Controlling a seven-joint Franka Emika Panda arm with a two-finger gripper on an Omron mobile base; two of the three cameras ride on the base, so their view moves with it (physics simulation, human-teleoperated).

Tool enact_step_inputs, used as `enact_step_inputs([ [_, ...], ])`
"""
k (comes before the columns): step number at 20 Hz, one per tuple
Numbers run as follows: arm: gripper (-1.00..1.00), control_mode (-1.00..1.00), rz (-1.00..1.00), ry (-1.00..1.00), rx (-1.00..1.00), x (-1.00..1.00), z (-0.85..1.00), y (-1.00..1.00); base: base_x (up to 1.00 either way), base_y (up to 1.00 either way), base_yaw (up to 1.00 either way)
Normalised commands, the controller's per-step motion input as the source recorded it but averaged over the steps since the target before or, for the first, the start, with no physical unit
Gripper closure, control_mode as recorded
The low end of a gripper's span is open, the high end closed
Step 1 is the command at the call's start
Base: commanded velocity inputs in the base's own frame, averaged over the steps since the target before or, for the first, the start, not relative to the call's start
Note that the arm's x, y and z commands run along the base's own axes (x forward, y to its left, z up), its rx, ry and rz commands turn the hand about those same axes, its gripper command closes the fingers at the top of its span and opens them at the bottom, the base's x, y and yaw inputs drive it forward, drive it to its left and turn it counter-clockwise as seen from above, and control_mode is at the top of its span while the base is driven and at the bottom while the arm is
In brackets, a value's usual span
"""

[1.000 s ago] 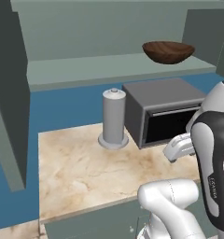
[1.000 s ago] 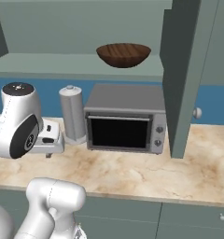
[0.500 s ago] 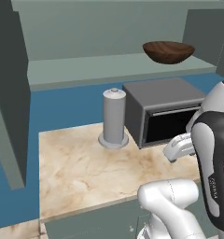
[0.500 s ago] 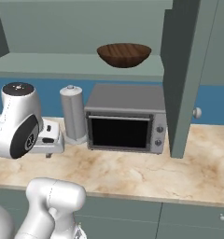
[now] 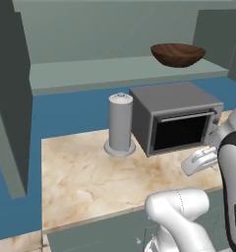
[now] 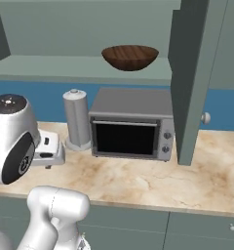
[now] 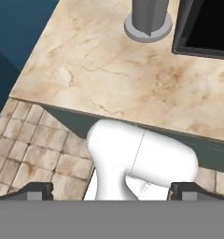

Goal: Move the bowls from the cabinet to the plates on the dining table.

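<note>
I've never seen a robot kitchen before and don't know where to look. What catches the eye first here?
Probably the dark wooden bowl, sitting alone on the pale green shelf of the open cabinet. Right below it, a grey toaster oven stands on the marble counter, with a grey cylindrical canister to its left. The robot's white arm curls low in front of the counter, its gripper open and holding nothing.

Glossy white rounded arm (image 6: 53,210) segments with dark joints.
</note>
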Motion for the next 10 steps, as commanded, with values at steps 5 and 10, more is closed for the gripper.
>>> enact_step_inputs([
  [5, -1.0, -1.0, -0.02, -0.14, -0.02, -0.27, 0.35, 0.0, 0.0, 0.0, 0.0],
  [10, -1.0, -1.0, -0.08, 0.01, -0.15, 0.05, 0.67, 0.08, 0.0, 0.0, 0.0],
])
